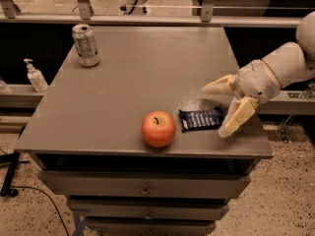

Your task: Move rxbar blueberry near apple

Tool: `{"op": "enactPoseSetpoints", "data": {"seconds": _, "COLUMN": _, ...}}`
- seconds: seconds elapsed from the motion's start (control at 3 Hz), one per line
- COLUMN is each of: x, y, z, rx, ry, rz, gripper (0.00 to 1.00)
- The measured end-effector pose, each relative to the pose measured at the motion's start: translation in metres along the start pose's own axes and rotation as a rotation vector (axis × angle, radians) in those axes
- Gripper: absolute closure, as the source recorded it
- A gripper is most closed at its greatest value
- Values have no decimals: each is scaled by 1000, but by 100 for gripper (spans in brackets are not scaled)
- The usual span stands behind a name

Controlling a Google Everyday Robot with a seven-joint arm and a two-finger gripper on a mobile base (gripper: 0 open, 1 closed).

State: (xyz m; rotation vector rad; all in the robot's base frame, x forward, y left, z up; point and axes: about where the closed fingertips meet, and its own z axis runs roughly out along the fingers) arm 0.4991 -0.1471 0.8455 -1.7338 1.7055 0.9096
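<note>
- Lower right of the frame, the hand (215, 110) is spread wide and holding nothing, right at the end of the rxbar blueberry (201, 119).
- Bar's lying flat on the tabletop (147, 73) just beside the apple (158, 129), so a sloppy finger could drag it away or set the apple rolling.

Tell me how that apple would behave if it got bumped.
Being round, the apple likely rolls rather than slides. It sits near the table front edge, so it might drop off. The open tool is just beyond the rxbar blueberry, away from the apple.
</note>
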Motion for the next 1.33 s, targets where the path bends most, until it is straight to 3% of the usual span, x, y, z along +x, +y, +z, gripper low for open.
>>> {"op": "enactPoseSetpoints", "data": {"seconds": 0.33, "x": -6, "y": -9, "z": -14, "rx": 32, "ry": -2, "rz": -16, "gripper": 0}}
{"op": "enactPoseSetpoints", "data": {"seconds": 0.67, "x": -20, "y": -28, "z": -50, "rx": 142, "ry": -62, "rz": -60, "gripper": 0}}
{"op": "enactPoseSetpoints", "data": {"seconds": 1.0, "x": -39, "y": -36, "z": -96, "rx": 312, "ry": -142, "rz": -118, "gripper": 0}}
{"op": "enactPoseSetpoints", "data": {"seconds": 1.33, "x": -39, "y": -43, "z": -102, "rx": 356, "ry": -151, "rz": -114, "gripper": 0}}
